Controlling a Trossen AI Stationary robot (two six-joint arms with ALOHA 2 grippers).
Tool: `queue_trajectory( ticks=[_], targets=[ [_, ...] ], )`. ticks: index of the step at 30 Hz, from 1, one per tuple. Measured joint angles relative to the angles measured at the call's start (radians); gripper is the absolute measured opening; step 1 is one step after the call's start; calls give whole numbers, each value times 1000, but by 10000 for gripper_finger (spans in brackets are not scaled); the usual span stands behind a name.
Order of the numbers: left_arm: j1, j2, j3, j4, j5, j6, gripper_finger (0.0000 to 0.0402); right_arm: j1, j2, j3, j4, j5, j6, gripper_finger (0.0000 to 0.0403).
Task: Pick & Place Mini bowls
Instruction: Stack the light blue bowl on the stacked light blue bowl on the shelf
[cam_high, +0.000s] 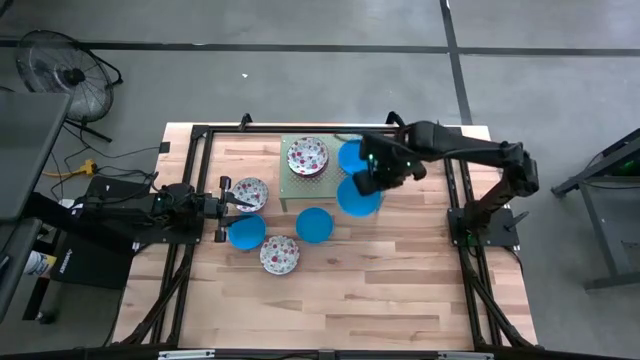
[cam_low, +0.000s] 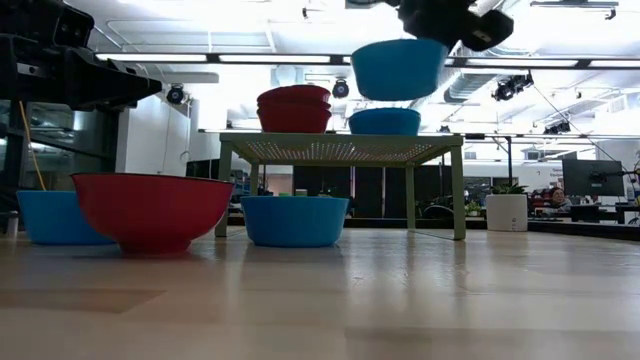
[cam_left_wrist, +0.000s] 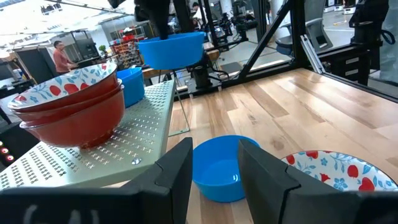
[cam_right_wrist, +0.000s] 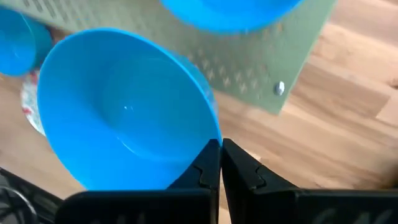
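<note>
**Blue bowl held in the air at the stand's corner**

The blue bowl (cam_high: 358, 196) hangs above the surface by the green stand (cam_high: 290, 184), its rim pinched in the right hand (cam_right_wrist: 220, 163) (fingers clenched tight). A second blue bowl (cam_high: 350, 156) and stacked floral bowls (cam_high: 307, 157) sit on the stand. The left hand (cam_left_wrist: 214, 174), released, waits near another blue bowl (cam_left_wrist: 221, 168) on the surface (cam_high: 380, 290).
</note>
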Motion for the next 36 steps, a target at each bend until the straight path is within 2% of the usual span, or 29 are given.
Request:
queue_trajectory(
  ticks=[19,32,36],
  targets=[
    [0,0,0,0,0,0,124,-226,0,24,122,-1,-77,0],
    [0,0,1,4,-48,3,124,-318,0,24,79,-4,-31,0],
    [0,0,5,2,-70,49,124,-328,0,24,76,-7,-31,0]
  ],
)
